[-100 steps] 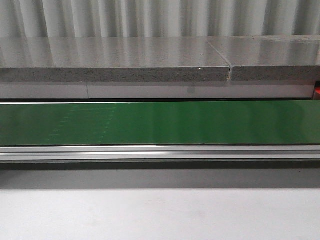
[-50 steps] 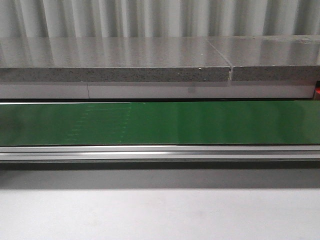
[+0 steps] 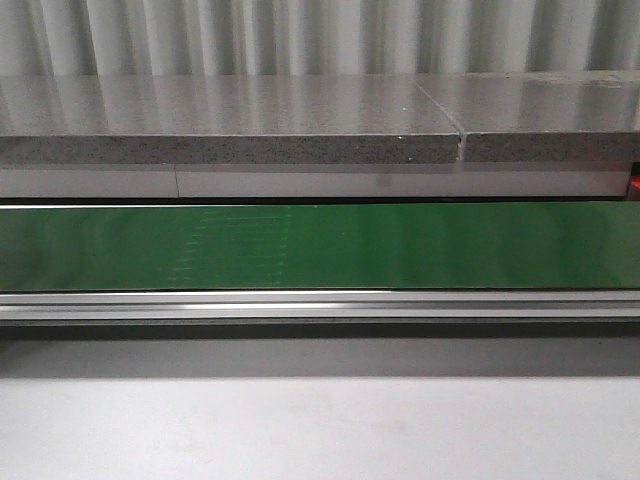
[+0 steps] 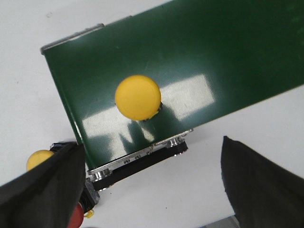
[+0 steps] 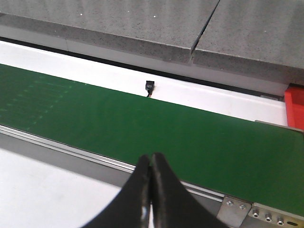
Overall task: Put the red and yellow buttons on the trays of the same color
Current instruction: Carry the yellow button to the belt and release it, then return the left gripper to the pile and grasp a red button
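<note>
A round yellow button [image 4: 137,97] sits on the long green belt [image 3: 320,246], and nothing is held.

The left gripper [image 4: 152,183] hangs above the end of the green belt with its two black fingers [image 4: 259,183] spread wide, and the yellow button lies on the belt between them, touching neither. Just off that belt end, on the white table [image 3: 320,430], a second small yellow button [image 4: 39,159] and a red button [image 4: 75,217] peek out from behind one finger. The right gripper [image 5: 151,190] has its dark fingers pressed tight together with nothing in them, near the silver rail [image 5: 71,151] at the belt's near edge. A bit of a red tray [image 5: 294,107] shows at the far right, beside the grey stone shelf [image 3: 230,125].
</note>
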`<state>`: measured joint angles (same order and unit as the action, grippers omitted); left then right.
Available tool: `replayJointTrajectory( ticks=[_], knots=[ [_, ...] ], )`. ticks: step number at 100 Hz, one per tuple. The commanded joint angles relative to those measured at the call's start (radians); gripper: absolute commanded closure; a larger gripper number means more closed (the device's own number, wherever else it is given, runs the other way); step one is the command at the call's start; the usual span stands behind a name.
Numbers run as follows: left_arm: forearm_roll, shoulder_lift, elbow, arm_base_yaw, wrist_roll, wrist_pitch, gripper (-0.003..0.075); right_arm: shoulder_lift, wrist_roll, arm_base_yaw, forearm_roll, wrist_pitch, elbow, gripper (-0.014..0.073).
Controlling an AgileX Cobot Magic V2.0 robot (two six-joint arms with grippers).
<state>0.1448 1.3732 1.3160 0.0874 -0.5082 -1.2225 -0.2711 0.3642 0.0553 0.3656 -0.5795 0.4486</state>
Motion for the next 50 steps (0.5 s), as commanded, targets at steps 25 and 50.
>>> replayJointTrajectory(
  ticks=[25,50],
  knots=[
    [-0.145,-0.035,-0.108,-0.005,-0.038,-0.050,0.0153,-0.007,0.008,0.002,0.020,0.066,0.023,0.0659],
    [-0.185,-0.035,-0.224,0.007,-0.072,-0.050,0.0153,-0.007,0.008,0.002,0.020,0.066,0.023,0.0659]
  ],
)
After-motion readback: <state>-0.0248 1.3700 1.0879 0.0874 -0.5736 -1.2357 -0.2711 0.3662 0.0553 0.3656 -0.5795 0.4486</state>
